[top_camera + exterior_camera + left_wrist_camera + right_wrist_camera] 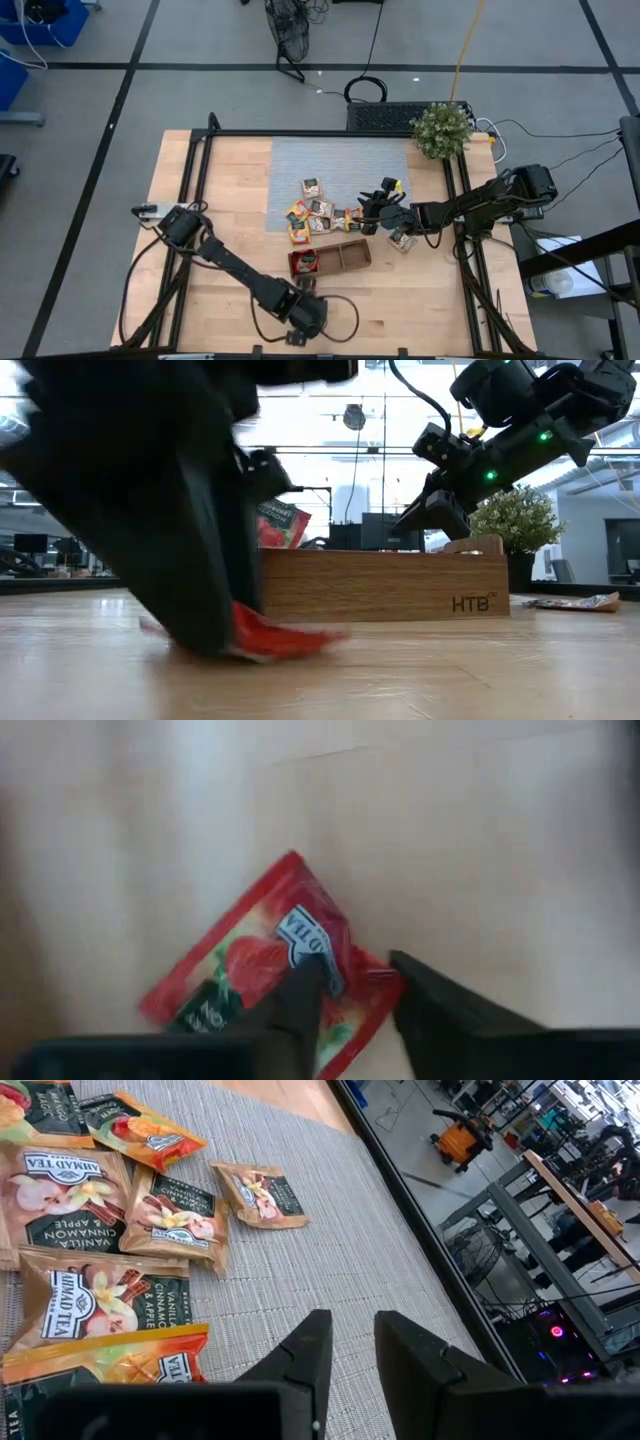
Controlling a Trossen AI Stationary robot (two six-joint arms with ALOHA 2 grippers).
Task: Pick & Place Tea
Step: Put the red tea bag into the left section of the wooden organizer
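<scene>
Left wrist view: a red tea packet [265, 965], glossy, flat and square with strawberry art and a dark label, lies on pale smooth wood. The left gripper [358, 995] straddles its near edge, dark wedge fingers partly parted, pressing the foil. Beyond it stands the wooden tray [385, 585]. The right gripper [350, 1350] hovers narrowly parted, empty, over woven grey matting beside more packets [170, 1215].

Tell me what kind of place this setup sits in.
Probably a robotics lab or workshop. A wooden table in a black frame stands on grey taped flooring, cables trail to electronics beside it, and beyond the grey mat show metal benches and other machines.
</scene>
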